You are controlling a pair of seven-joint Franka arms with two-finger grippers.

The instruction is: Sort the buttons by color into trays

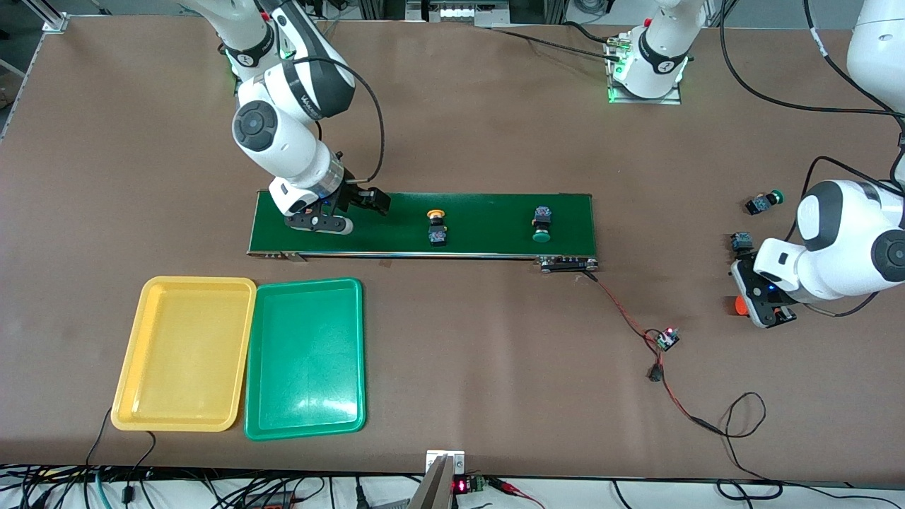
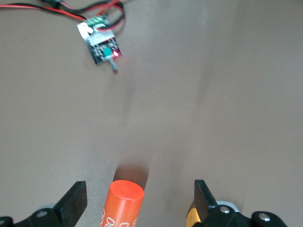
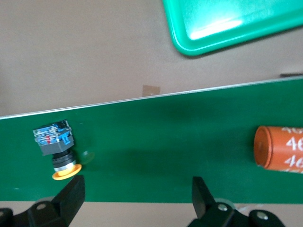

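A yellow-capped button (image 1: 436, 226) (image 3: 57, 150) and a green-capped button (image 1: 541, 225) lie on the conveyor belt. Another green button (image 1: 765, 202) lies on the table at the left arm's end, and a blue-black button body (image 1: 741, 242) shows beside the left hand. The yellow tray (image 1: 184, 353) and green tray (image 1: 305, 357) (image 3: 227, 23) sit side by side, nearer the front camera than the belt. My right gripper (image 1: 364, 201) (image 3: 137, 182) hangs open over the belt's farther edge, holding nothing. My left gripper (image 1: 746, 291) (image 2: 140, 191) is open, its fingers either side of an orange cylinder lying on its side.
The dark-green conveyor belt (image 1: 488, 240) (image 3: 165, 142) carries an orange cylinder (image 3: 279, 153) at the right arm's end. Another orange cylinder (image 1: 739, 305) (image 2: 124, 203) lies between the left fingers. A small circuit board (image 1: 667, 338) (image 2: 102, 43) with red-black wires lies by the belt's end.
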